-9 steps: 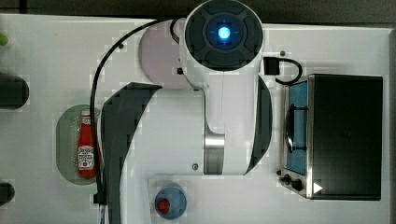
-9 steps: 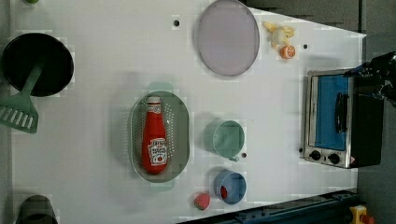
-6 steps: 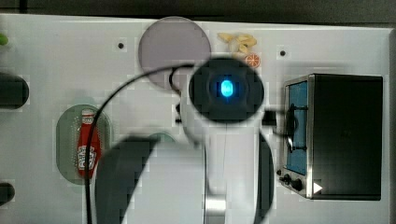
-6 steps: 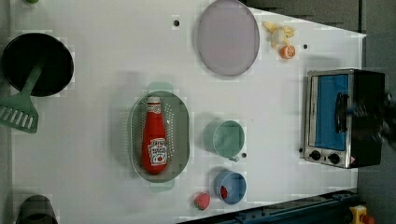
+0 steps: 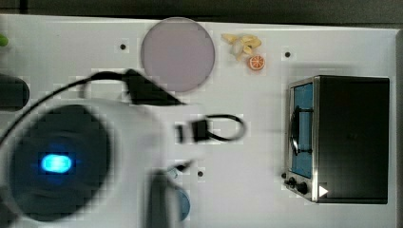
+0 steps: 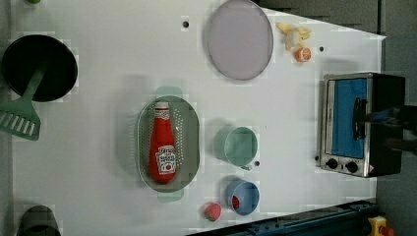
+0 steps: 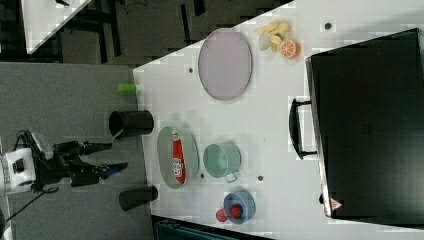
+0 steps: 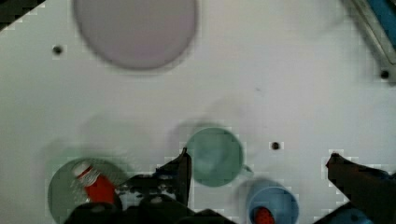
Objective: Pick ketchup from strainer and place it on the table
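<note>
Though spread as wide as can be, clasping nothing and touching nothing at the gripper [image 8: 259, 158], up clear of the table [image 6: 98, 147] and well apart from everything on it. Looking down past the fingers [image 8: 182, 170] onto a green cup [image 6: 241, 146] and, off to one side, the ketchup [image 6: 163, 147]. Lying flat along the strainer [image 6: 193, 147], white cap toward one end, label facing up, nothing else in there with it. Probably light, and likely soft plastic, so squeezable and a bit slick; gentle pinch called for. Best taken across the wide red body near the label, not at the narrow neck or the cap, where apt to pivot or slip out. Needs lining up square across the bottle first, then going down between the strainer's walls.
</note>
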